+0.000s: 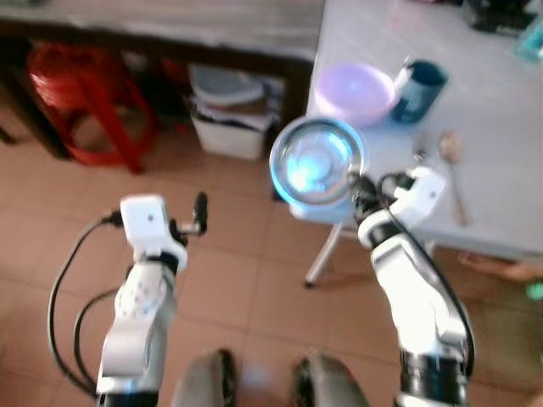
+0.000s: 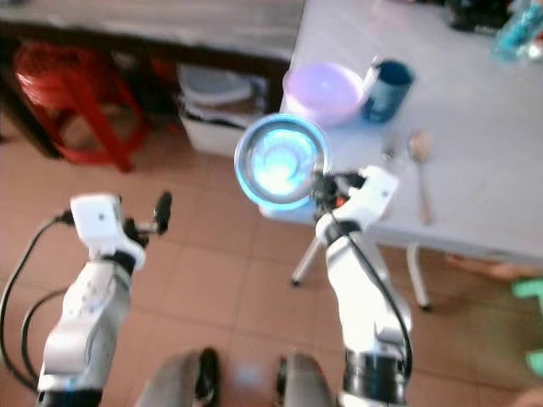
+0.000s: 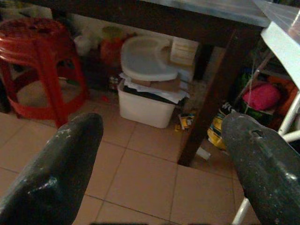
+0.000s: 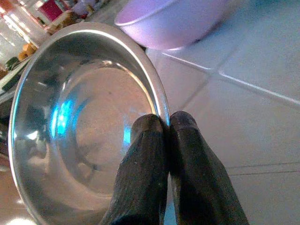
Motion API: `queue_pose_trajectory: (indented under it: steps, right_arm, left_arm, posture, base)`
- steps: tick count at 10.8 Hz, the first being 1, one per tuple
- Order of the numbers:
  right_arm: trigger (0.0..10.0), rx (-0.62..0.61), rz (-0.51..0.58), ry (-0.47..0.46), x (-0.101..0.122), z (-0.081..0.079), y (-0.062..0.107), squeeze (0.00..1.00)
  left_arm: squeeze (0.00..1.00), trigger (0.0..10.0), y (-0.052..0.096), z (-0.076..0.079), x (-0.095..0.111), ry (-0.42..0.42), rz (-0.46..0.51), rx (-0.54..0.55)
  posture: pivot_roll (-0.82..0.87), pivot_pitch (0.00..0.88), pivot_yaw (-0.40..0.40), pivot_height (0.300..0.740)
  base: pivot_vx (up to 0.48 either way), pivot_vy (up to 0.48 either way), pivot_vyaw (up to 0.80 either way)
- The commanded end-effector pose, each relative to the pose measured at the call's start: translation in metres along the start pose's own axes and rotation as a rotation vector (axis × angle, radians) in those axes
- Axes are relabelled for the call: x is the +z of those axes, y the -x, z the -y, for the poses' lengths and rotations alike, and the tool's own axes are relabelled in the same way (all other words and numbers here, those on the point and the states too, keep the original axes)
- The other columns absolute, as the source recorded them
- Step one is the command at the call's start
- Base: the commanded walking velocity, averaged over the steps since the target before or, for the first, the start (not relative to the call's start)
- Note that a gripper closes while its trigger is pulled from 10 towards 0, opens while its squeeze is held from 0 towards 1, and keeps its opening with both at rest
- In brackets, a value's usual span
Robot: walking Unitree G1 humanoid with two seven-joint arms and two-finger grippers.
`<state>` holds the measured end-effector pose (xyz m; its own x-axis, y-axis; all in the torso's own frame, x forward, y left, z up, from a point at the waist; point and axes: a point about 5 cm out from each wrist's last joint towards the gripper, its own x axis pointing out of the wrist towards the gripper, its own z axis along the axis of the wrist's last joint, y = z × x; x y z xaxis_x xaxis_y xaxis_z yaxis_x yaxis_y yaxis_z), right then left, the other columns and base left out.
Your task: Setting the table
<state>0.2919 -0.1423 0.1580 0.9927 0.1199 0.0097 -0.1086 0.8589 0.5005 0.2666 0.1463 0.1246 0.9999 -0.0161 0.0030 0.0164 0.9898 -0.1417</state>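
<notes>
My right gripper (image 1: 356, 185) is shut on the rim of a shiny steel bowl (image 1: 316, 159), holding it over the near left corner of the white table (image 1: 501, 127). In the right wrist view both fingers (image 4: 161, 168) pinch the steel bowl (image 4: 79, 122) rim. A lilac bowl (image 1: 355, 90), a dark teal mug (image 1: 417, 90) and a spoon (image 1: 452, 161) lie on the table behind it. My left gripper (image 1: 200, 214) hangs open over the tiled floor, its fingers (image 3: 56, 168) spread wide with nothing between them.
A red plastic stool (image 1: 81, 97) stands at the left under a dark wooden table (image 1: 170, 30). A white bin (image 3: 147, 101) with a lid sits under it. The white table's metal legs (image 1: 327, 254) stand near my right arm. A person's foot (image 1: 505, 270) shows at the right.
</notes>
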Motion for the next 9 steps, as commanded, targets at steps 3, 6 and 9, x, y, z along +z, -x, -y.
queue_pose_trajectory:
  steps: [3, 6, 9]
  right_arm:
    - [10.0, 0.028, 0.023, 0.130, -0.002, -0.002, 0.004, 0.00]
    - [10.0, 0.041, 0.024, 0.142, -0.012, -0.009, 0.009, 0.00]
    - [10.0, 0.021, 0.105, 0.178, 0.014, -0.004, -0.009, 0.00]
  left_arm:
    - [0.00, 10.0, -0.003, 0.010, 0.002, 0.080, 0.037, -0.043]
    - [0.00, 10.0, -0.004, 0.012, 0.003, 0.067, 0.074, -0.044]
    - [0.00, 10.0, -0.026, 0.028, 0.021, 0.049, 0.150, -0.038]
  posture:
    - [-0.02, 0.168, -0.021, 0.740]
    - [-0.01, 0.133, -0.022, 0.740]
    - [-0.02, 0.107, -0.039, 0.740]
  base:
    - [0.000, 0.474, 0.00]
    - [0.000, 0.474, 0.00]
    - [0.000, 0.480, 0.00]
